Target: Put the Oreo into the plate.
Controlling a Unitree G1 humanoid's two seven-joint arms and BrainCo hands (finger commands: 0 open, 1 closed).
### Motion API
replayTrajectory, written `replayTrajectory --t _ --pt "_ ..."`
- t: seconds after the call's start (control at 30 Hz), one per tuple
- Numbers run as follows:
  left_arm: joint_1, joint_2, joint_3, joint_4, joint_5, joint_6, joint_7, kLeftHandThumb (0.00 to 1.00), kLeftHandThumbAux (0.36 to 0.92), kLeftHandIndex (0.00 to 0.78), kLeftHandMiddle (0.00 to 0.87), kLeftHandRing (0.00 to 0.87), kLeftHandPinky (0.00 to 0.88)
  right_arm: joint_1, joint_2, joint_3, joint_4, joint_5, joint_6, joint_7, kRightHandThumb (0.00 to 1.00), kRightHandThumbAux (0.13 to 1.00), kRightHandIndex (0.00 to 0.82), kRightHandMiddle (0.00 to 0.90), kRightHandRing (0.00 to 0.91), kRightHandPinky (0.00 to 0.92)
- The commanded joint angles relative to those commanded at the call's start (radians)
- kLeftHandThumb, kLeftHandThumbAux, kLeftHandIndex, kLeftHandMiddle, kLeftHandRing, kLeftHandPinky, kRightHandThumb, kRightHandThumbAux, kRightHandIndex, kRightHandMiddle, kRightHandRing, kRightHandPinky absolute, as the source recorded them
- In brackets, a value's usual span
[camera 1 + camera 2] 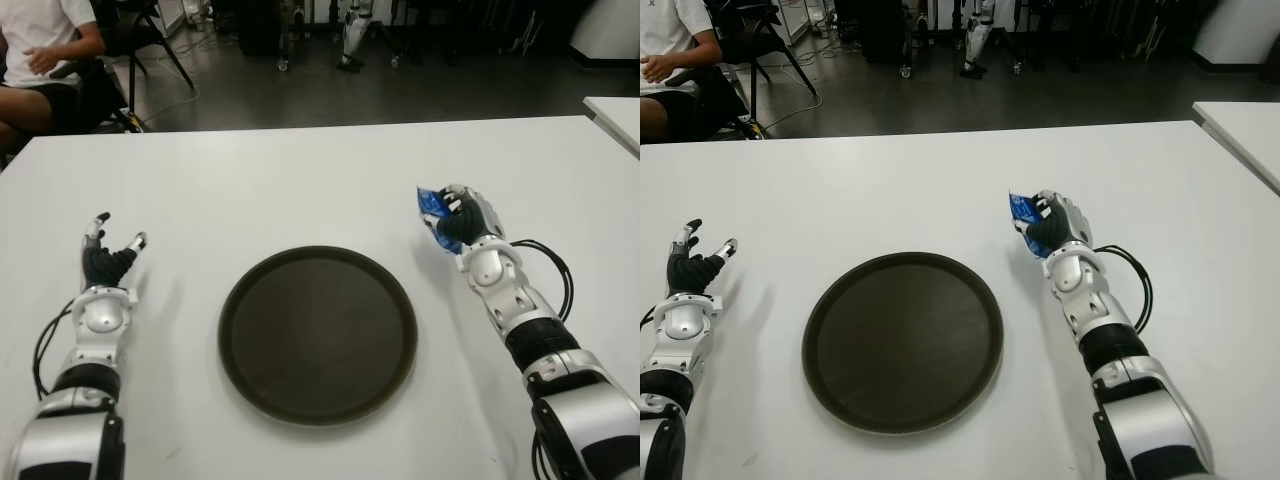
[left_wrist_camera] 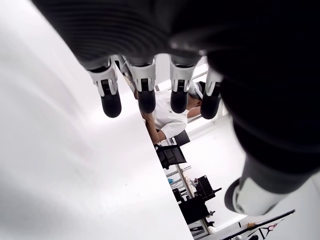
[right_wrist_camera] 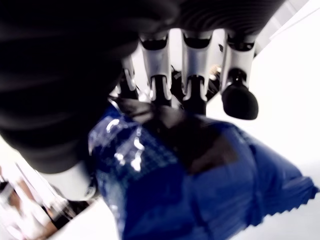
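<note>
A blue Oreo packet (image 1: 432,208) is clasped in my right hand (image 1: 457,222), just right of the dark round plate (image 1: 318,333) and beyond its far right rim. In the right wrist view the fingers (image 3: 195,65) curl over the shiny blue wrapper (image 3: 200,185) and the thumb presses its other side. The plate (image 1: 903,340) lies flat on the white table with nothing in it. My left hand (image 1: 108,250) shows to the left of the plate, fingers spread and holding nothing, as the left wrist view shows (image 2: 150,95).
The white table (image 1: 300,180) stretches wide beyond the plate. A second white table corner (image 1: 615,115) stands at the far right. A seated person (image 1: 40,50) is past the table's far left corner, with chairs and equipment on the floor behind.
</note>
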Motion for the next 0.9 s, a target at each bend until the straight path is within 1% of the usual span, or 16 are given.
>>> replayTrajectory --t 0.1,0.27,0.47,0.53,0.6,0.63,0.8,0.9 --pt "0.001 -0.002 0.002 -0.001 -0.002 0.000 -0.001 0.000 0.701 0.005 0.002 0.007 0.035 0.012 0.010 -0.008 -0.017 0.014 -0.053 -0.024 0.702 0.722 0.440 0.819 0.824 0.816" --pt "-0.002 -0.001 0.002 0.002 -0.002 0.001 0.000 0.000 0.717 0.009 0.004 0.007 0.031 0.024 0.015 -0.008 -0.038 0.007 -0.104 -0.044 0.698 0.720 0.441 0.828 0.836 0.830" --pt "-0.004 -0.004 0.004 0.003 -0.001 0.010 0.017 0.000 0.723 0.007 0.001 0.009 0.030 0.092 0.019 -0.003 -0.174 -0.002 -0.170 -0.054 0.693 0.721 0.441 0.828 0.839 0.828" --pt "-0.006 -0.005 0.004 0.004 -0.001 0.011 0.021 0.000 0.725 0.006 0.002 0.010 0.029 0.112 0.018 -0.005 -0.202 -0.003 -0.210 -0.065 0.692 0.721 0.441 0.826 0.838 0.826" --pt "-0.007 -0.007 0.005 0.005 -0.002 0.011 0.021 0.000 0.724 0.008 0.004 0.011 0.028 0.124 0.017 -0.010 -0.206 -0.001 -0.283 -0.085 0.690 0.722 0.440 0.823 0.837 0.826" --pt "-0.007 -0.007 0.005 0.006 -0.002 0.011 0.021 0.000 0.723 0.009 0.005 0.011 0.028 0.127 0.017 -0.012 -0.206 0.000 -0.308 -0.091 0.690 0.722 0.440 0.822 0.838 0.827" --pt "-0.007 -0.005 0.002 0.007 0.000 0.004 0.017 0.000 0.704 0.015 0.003 0.007 0.024 0.131 0.018 -0.021 -0.202 0.005 -0.404 -0.103 0.688 0.724 0.440 0.813 0.831 0.828" --pt "-0.007 -0.005 -0.002 0.008 0.003 0.000 0.011 0.000 0.694 0.012 0.001 0.002 0.020 0.131 0.022 -0.026 -0.197 0.026 -0.454 -0.078 0.686 0.725 0.439 0.808 0.829 0.828"
